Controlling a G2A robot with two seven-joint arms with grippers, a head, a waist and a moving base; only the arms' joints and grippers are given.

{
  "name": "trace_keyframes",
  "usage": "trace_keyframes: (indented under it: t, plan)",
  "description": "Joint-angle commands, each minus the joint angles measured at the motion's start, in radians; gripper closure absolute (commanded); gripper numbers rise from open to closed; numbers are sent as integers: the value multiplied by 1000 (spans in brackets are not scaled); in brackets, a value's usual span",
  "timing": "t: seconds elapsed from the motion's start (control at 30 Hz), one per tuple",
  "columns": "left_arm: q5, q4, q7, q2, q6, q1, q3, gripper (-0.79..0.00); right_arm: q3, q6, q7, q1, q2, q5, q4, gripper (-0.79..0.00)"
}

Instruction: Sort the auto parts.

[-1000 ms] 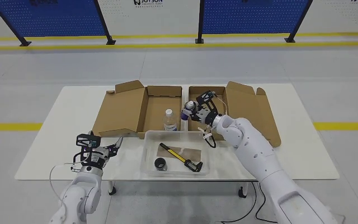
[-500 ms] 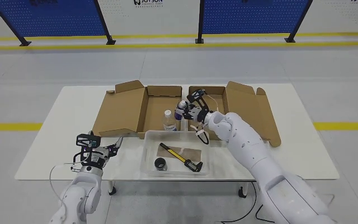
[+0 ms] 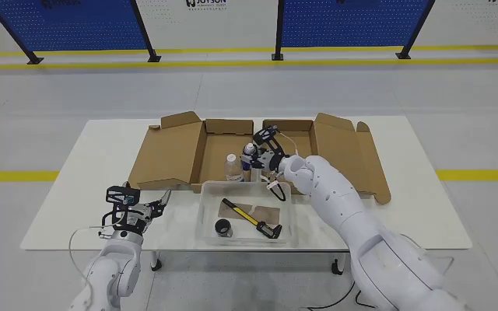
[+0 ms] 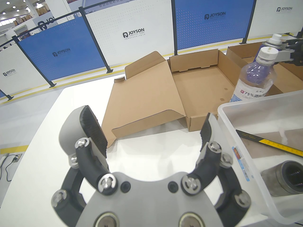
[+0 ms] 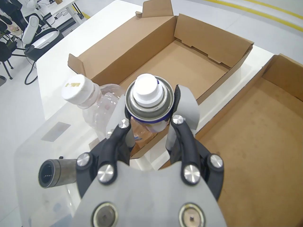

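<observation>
Spray can [image 5: 148, 100] clamped in right fingers [image 5: 187, 106] | left fingers [image 4: 92, 128] wide apart, empty | risk, we judge: can knocks adjacent bottle [image 5: 77, 88] over

Dark logos, each with a word, stand on the white and blue fence panels [image 4: 133, 34]. The bottle [image 4: 254, 81] bears a label with a percentage and characters, and its cap [image 5: 74, 85] has a small gold mark. A printed sticker sits on the bin [image 4: 239, 157] wall.
</observation>
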State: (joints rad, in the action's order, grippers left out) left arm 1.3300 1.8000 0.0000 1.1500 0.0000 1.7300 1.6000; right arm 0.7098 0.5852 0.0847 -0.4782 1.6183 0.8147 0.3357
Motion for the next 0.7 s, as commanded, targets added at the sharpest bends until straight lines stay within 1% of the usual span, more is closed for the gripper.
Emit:
trace_keyframes:
  t: [0.0,0.03,0.1,0.2,0.3,0.4,0.5,0.67]
  plan:
    - [0,0,0,0,0,0,0,-785,-3,2,-3,3,6,2,-12,0]
    - [0,0,0,0,0,0,0,-785,-4,4,-4,5,9,4,-18,-31]
    - [0,0,0,0,0,0,0,-785,-6,6,-7,8,15,5,-30,-129]
    - [0,0,0,0,0,0,0,-785,-6,11,-12,13,22,4,-46,-197]
    - [0,0,0,0,0,0,0,-785,-6,14,-16,17,27,7,-59,-237]
    - [0,0,0,0,0,0,0,-785,-5,17,-19,20,31,9,-69,-259]
    - [0,0,0,0,0,0,0,-785,-4,21,-17,23,34,10,-79,-302]
    - [0,0,0,0,0,0,0,-785,1,24,-15,27,37,8,-90,-320]
